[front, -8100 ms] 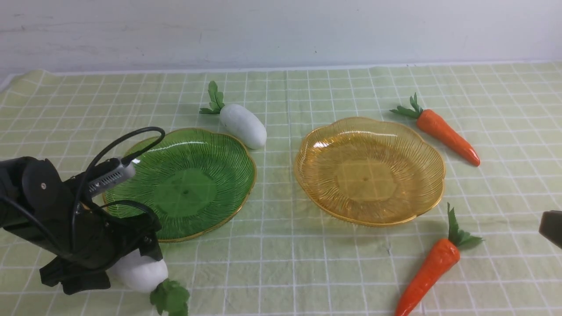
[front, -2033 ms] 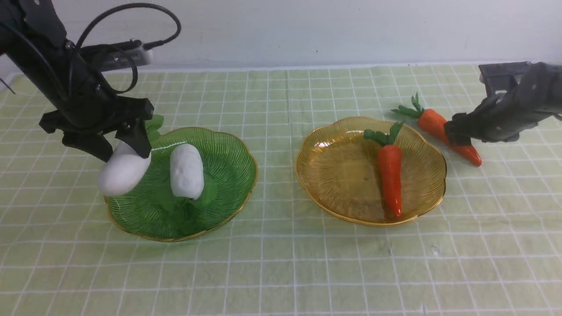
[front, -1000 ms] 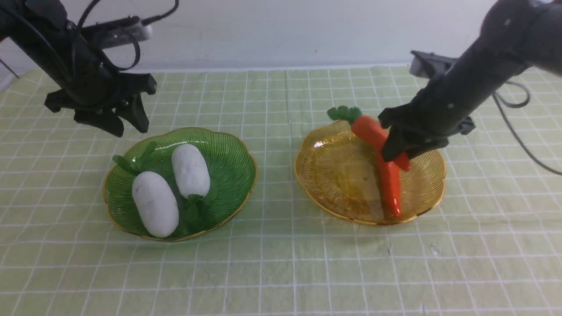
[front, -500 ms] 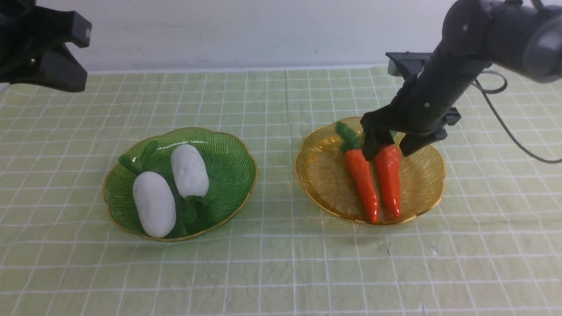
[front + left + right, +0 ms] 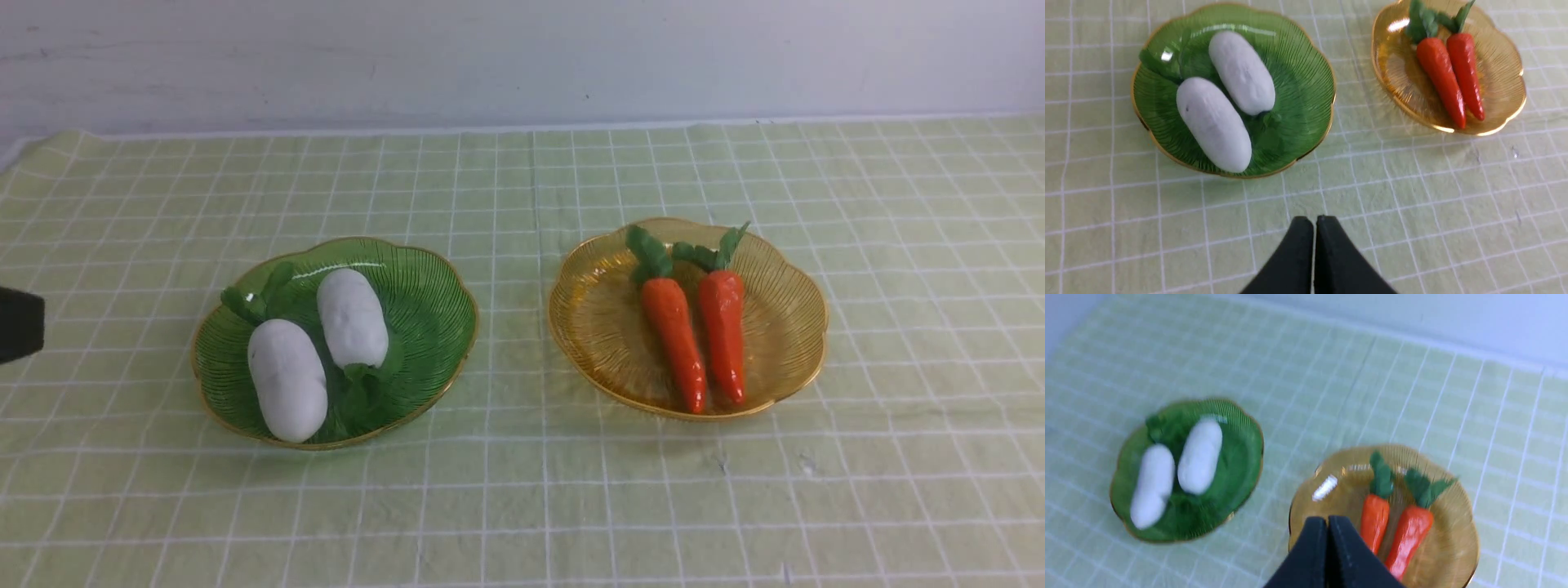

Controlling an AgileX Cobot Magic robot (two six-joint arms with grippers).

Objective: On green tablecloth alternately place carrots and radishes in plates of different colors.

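Note:
Two white radishes [image 5: 287, 377] [image 5: 352, 317] lie side by side in the dark green plate [image 5: 424, 282] on the left of the green tablecloth [image 5: 522, 490]. Two orange carrots [image 5: 673, 339] [image 5: 723, 331] lie side by side in the amber plate [image 5: 600, 327] on the right. My left gripper [image 5: 1314, 220] is shut and empty, held above bare cloth nearer me than the green plate [image 5: 1306, 85]. My right gripper [image 5: 1327, 520] is shut and empty, held high, nearer me than the amber plate [image 5: 1453, 547]. In the front view only a dark bit of the left arm [image 5: 18, 323] shows at the left edge.
A pale wall [image 5: 522, 57] runs behind the cloth's far edge. Bare cloth lies between the two plates and all around them.
My right gripper let go of the second carrot in the amber plate and drew back out of the front view. My left arm also pulled away to the left edge.

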